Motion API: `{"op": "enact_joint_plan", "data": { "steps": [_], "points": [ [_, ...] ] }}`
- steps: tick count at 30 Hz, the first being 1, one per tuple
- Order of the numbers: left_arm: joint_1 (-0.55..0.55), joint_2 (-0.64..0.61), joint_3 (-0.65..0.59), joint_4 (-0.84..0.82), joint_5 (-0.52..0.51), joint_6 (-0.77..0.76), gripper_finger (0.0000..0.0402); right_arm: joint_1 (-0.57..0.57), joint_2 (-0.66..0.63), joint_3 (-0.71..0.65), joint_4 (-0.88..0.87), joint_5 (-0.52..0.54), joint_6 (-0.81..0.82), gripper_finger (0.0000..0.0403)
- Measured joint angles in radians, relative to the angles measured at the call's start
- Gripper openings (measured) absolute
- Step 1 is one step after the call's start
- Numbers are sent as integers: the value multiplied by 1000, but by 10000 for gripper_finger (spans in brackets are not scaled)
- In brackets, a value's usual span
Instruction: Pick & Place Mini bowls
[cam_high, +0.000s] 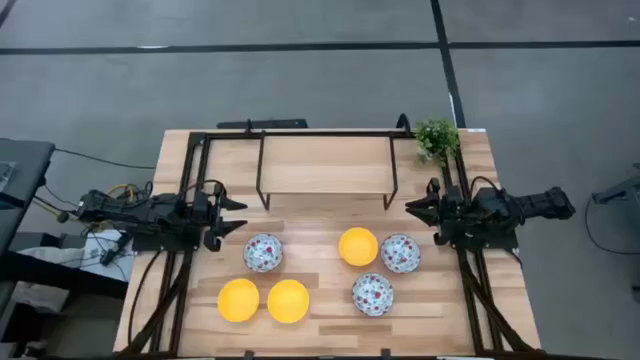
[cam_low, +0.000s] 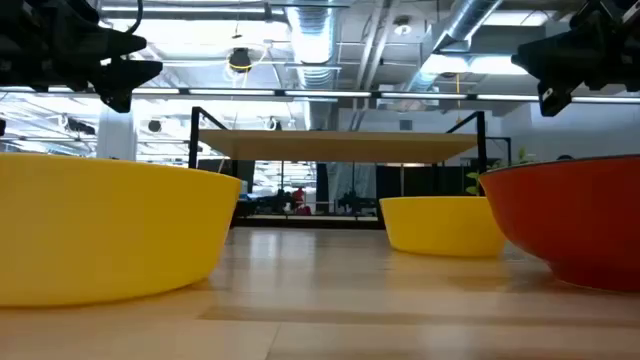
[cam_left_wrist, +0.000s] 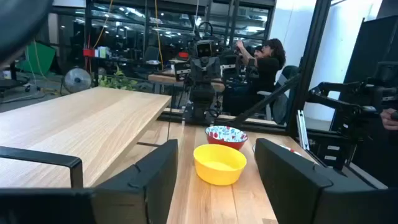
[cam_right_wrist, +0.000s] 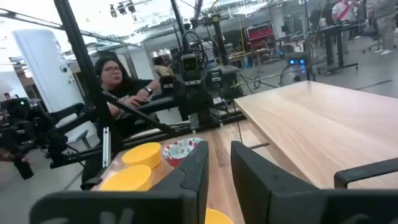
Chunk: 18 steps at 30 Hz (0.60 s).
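Inventory, front edge to back, clock directions from the table's centre as you see it from above. Near row: two yellow mini bowls (cam_high: 238, 300) (cam_high: 288, 301) side by side at 7 o'clock; one floral bowl (cam_high: 372, 294) at 5. Middle row: floral bowl (cam_high: 263, 252) toward 9; third yellow bowl (cam_high: 358, 246) beside the last floral bowl (cam_high: 400, 253) toward 3. Back: empty wooden shelf (cam_high: 325, 165), small plant (cam_high: 437, 137) at 1. Left gripper (cam_high: 237, 218) half open, right gripper (cam_high: 415, 209) nearly pressed together, neither holding anything. You have all six bowls loose on the table, none stacked; everything remains.
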Motion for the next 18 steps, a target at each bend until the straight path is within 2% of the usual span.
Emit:
{"op": "enact_joint_plan", "data": {
  "steps": [12, 15, 18],
  "points": [
    [0, 0, 0, 0, -1, 0, 214, 0, 0, 0, 3, 0, 2, 58],
    [0, 0, 0, 0, -1, 0, 214, -2, 1, 0, 78, 7, 34, 58],
    [0, 0, 0, 0, -2, 0, 214, 2, 19, 30, 127, 6, 0, 58]
  ]
}}
